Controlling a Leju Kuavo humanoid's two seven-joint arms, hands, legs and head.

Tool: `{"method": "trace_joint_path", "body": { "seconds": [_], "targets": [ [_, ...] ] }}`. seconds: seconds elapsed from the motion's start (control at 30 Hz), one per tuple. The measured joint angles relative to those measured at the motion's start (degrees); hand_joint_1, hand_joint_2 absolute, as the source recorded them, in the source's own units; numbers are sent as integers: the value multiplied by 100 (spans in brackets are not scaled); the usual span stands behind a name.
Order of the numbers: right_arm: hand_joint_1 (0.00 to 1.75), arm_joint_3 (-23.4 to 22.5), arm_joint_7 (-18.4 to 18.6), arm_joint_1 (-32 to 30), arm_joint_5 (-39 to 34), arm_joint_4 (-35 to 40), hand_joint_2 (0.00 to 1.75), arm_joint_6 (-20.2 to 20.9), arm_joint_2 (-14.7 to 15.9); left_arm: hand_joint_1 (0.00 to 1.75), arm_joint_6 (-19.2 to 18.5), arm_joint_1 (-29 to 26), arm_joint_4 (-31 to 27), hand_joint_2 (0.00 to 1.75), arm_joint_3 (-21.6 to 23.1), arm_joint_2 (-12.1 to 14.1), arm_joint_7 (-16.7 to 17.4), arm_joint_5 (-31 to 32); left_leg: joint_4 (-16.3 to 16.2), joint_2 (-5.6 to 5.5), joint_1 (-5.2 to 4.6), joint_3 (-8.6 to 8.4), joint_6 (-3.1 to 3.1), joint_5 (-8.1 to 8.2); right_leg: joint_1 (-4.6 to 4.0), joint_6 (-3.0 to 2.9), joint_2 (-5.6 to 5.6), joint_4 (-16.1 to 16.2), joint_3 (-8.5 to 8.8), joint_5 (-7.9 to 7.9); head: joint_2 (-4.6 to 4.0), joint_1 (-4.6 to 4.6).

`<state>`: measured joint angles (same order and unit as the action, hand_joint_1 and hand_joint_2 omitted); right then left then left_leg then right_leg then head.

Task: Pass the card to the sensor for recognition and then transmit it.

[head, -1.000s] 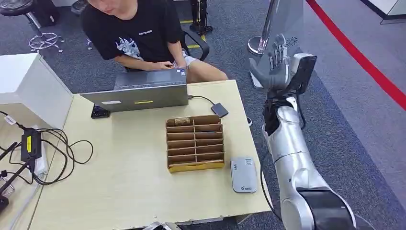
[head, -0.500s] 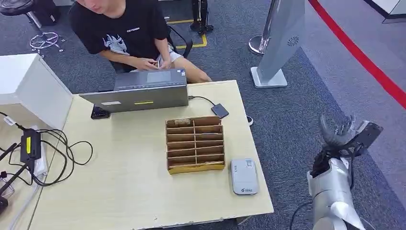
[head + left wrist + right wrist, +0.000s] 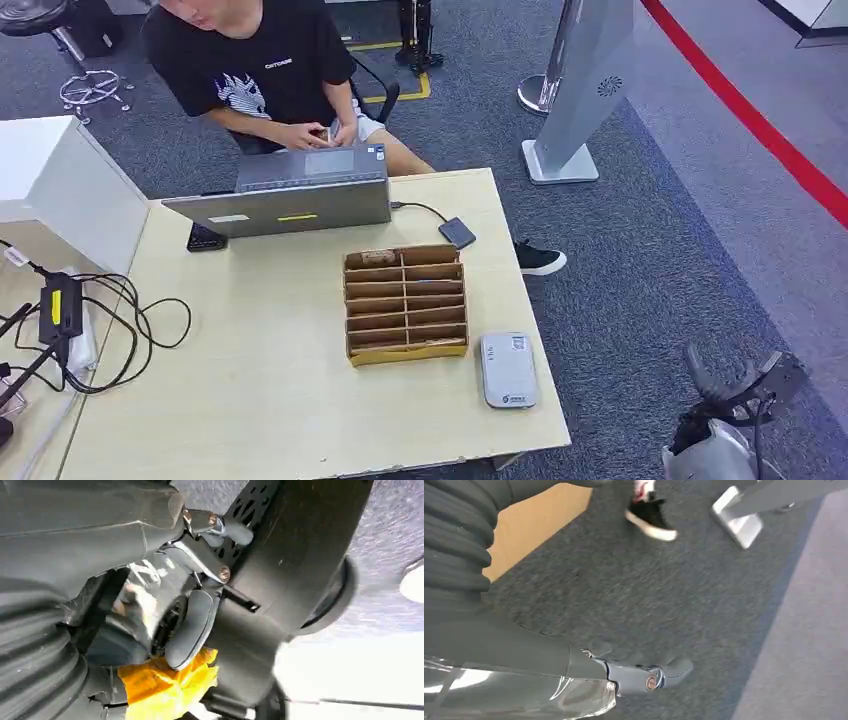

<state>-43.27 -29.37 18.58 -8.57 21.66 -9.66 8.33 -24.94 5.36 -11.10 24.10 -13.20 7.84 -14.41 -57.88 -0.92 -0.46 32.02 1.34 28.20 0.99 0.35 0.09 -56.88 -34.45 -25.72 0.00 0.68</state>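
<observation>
The grey card sensor [image 3: 508,369] lies flat on the table near its front right corner. Beside it stands a cardboard slotted rack [image 3: 405,301], with something small in its far left slot [image 3: 378,256]. My right hand [image 3: 735,385] hangs low over the carpet, right of the table and clear of it, fingers apart and holding nothing; its thumb [image 3: 659,674] sticks out above the carpet. My left hand [image 3: 192,630] hangs close against my dark body with thumb and fingers apart and nothing in them. A seated person holds a small object [image 3: 325,133] in both hands behind the laptop.
An open grey laptop [image 3: 290,195] stands at the table's far side, with a phone [image 3: 205,238] and a small adapter [image 3: 457,232] beside it. Cables and a power brick [image 3: 62,300] lie at the left. A person's shoe [image 3: 540,260] and a grey stand [image 3: 580,90] are on the carpet.
My right arm has dropped from raised high beyond the table's right edge to low beside the table. The person has kept both hands together behind the laptop.
</observation>
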Motion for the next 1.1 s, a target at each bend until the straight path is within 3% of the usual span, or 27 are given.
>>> {"method": "trace_joint_path", "body": {
  "seconds": [0.07,0.23,0.3,0.43,0.67,1.1],
  "targets": [
    [0,-73,100,-152,4,-79,175,11,15,0,141,-64,0,175,-273,-22,42,-304,0,-4,0,-5,2,3,-1,10,-4,2,9,-13,0,0],
    [0,-191,365,-648,20,-348,175,206,9,0,906,-148,0,175,-1075,-140,-61,-1106,1,-16,0,-10,9,16,-2,6,-21,1,20,-24,0,4],
    [0,-217,719,-919,157,-487,175,297,4,0,1425,-134,0,175,-1432,-255,-142,-1373,2,-16,1,-10,4,21,-4,2,-22,1,23,-30,0,0],
    [0,-206,1458,-1295,457,-689,175,378,-76,0,1924,-166,0,175,-1815,-321,-192,-1687,5,-10,3,-16,4,29,-3,-1,-18,0,28,-37,0,7],
    [0,-169,1987,-1443,741,-859,175,162,-282,0,2335,-173,0,175,-1874,-328,-183,-2467,5,-3,2,-21,4,29,-3,-2,-12,0,29,-38,0,4],
    [0,-151,2231,-1493,968,-953,175,-2,-564,0,2774,-146,0,175,-1494,-328,-196,-3581,5,-3,2,-25,4,29,-3,-2,-11,0,34,-38,0,4]
  ]
}}
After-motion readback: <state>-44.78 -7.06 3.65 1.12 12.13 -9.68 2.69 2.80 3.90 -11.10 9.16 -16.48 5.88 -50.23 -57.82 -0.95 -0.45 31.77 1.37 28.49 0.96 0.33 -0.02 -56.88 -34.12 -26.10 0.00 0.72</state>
